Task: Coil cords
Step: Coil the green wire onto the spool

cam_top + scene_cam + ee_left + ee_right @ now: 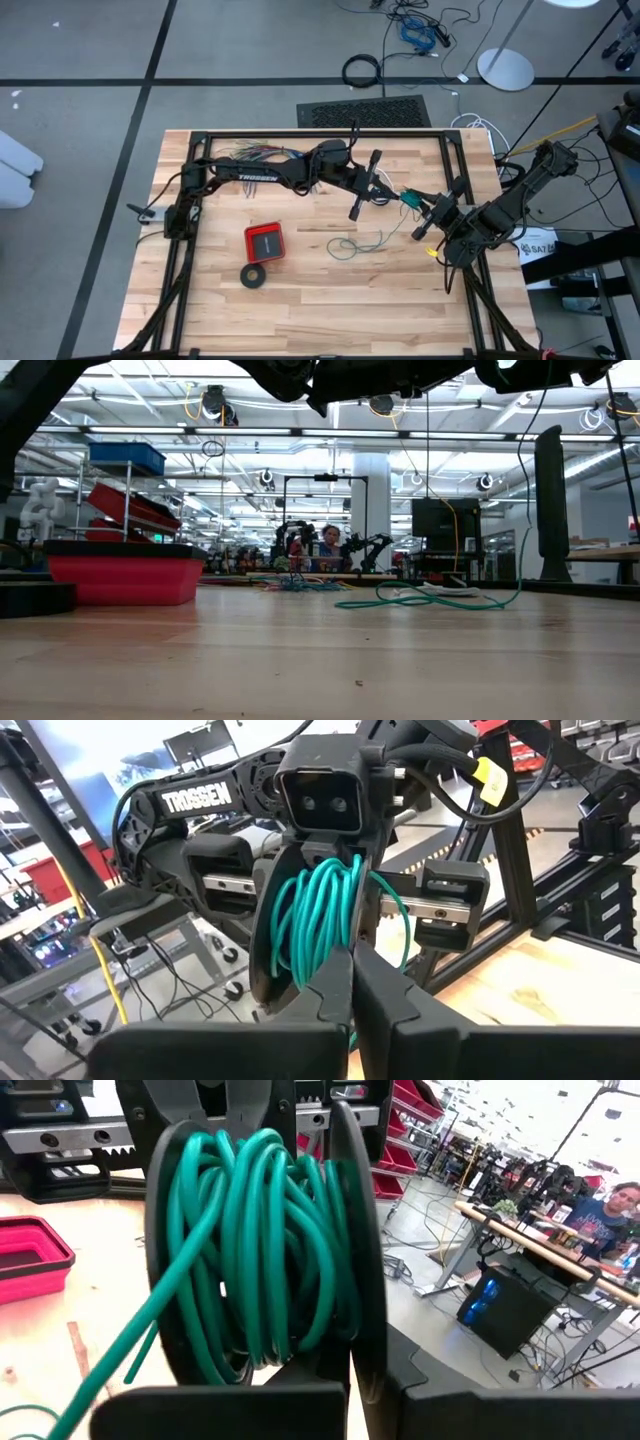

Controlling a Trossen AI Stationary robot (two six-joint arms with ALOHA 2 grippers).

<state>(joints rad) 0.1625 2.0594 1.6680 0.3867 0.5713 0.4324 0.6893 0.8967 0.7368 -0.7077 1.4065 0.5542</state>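
Overhead: two dark arms meeting above the right half of a wooden table. Left gripper reaching rightward from the far left side, fingers pressed together, tips right up against the green coil, between its strands and the other gripper's finger. Right gripper angled in from the right edge, fingers pressed together, holding the coil's black spool.

Green wire: wound in many loops on a black spool at the right gripper's closed fingertips, forming a compact coil held above the table between the two arms; seen as a small green patch from above and as a bundle of turns from the left wrist. One strand leaving the coil downward toward the table; loose remainder lying in open curves on the wood, just below the grippers in the overhead picture, and seen from table height as low loops with a single strand rising to the arms above.

White cord: pale length lying among the green loops at table height.

Red square tray near the table centre, well apart from the loose wire. Black ring just beside the tray, nearer the front edge. Bundle of many-coloured wires under the left arm at the far edge.

Background, right wrist picture: a person seated at a distant workbench.
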